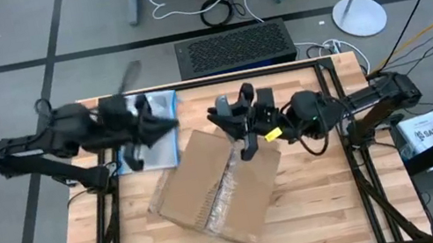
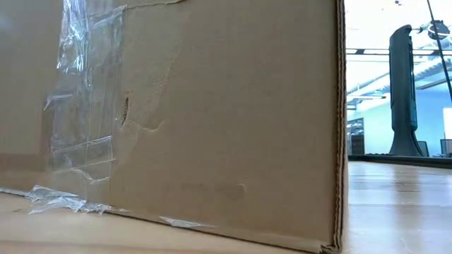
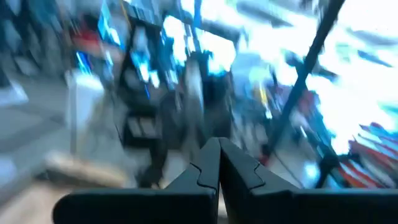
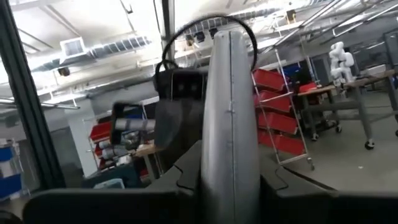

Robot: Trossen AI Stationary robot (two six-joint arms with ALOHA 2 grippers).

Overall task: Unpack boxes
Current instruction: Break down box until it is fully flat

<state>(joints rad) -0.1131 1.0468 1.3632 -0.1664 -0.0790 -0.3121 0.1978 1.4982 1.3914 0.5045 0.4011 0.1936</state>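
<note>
**Carton sits mid-table as two arms work above it**

A wooden table (image 1: 322, 210) fills the overhead view, framed by dark rails. At its centre lies the brown cardboard box (image 1: 214, 184), set at an angle to the table edges, with a strip of clear glossy tape (image 1: 221, 199) running across its top. From table height, the box (image 2: 212, 120) blocks almost the whole view; crumpled tape (image 2: 85, 106) clings to its side wall, peeling loose at the bottom edge, and a small puncture (image 2: 125, 111) dents the cardboard just beside the tape.

The right arm reaches in from the table's right side, its right gripper (image 1: 245, 130) poised over the box's far right corner. Seen from its wrist, the right gripper (image 4: 230, 174) has its fingers clamped on a flat, pale grey object (image 4: 229, 106) that stands upright between them; what that object is cannot be told.

The left arm stretches across the table's far left area, above a clear plastic pouch (image 1: 162, 104) with a blue edge. Its left gripper (image 1: 136, 149) hangs beside the box's left corner, and the wrist view shows the left gripper (image 3: 217, 163) with fingers pressed together, holding nothing.

Beyond the far edge of the table, a black grille-topped unit (image 1: 233, 49) rests on the floor.
</note>
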